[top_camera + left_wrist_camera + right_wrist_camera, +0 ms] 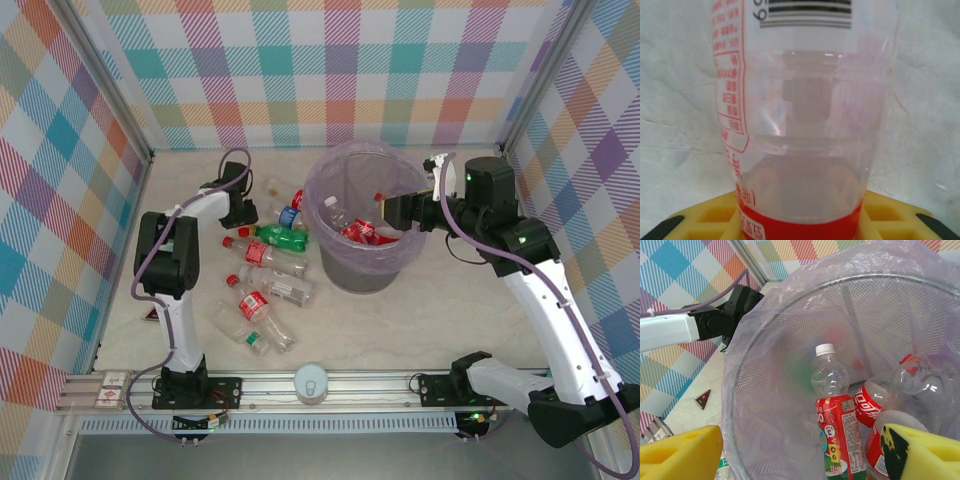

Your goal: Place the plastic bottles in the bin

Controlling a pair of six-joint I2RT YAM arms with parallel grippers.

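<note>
- Overhead, the bin (362, 272) stands in the middle of the table (450, 310). Its lavender liner is folded over the rim, and red-labelled bottles (360, 232) lie inside.
- Left of it, loose bottles (262, 300) lie scattered on the table, among them a green bottle (287, 239) just beside the bin's wall.
- From above, the left tool (242, 208) is down among the loose bottles farthest from the arm bases. Its fingers are hidden under the wrist there, so how they stand cannot be read.
- Up close, the left wrist camera gives what the overhead view misses. A clear bottle (805, 125) with red print and a barcode sits right between the yellow pads (890, 212), with the table behind it. I cannot tell whether the pads press on it or stand just clear.
- The right tool (397, 212) hangs over the bin's right rim in the overhead view.
- Its own camera shows the yellow fingers (680, 452) spread wide apart with nothing between them, looking down into the mesh bin.
- That camera also shows a white-capped bottle (832, 405) standing upright inside, beside crumpled red-labelled ones, and the left arm (670, 332) beyond the rim.
</note>
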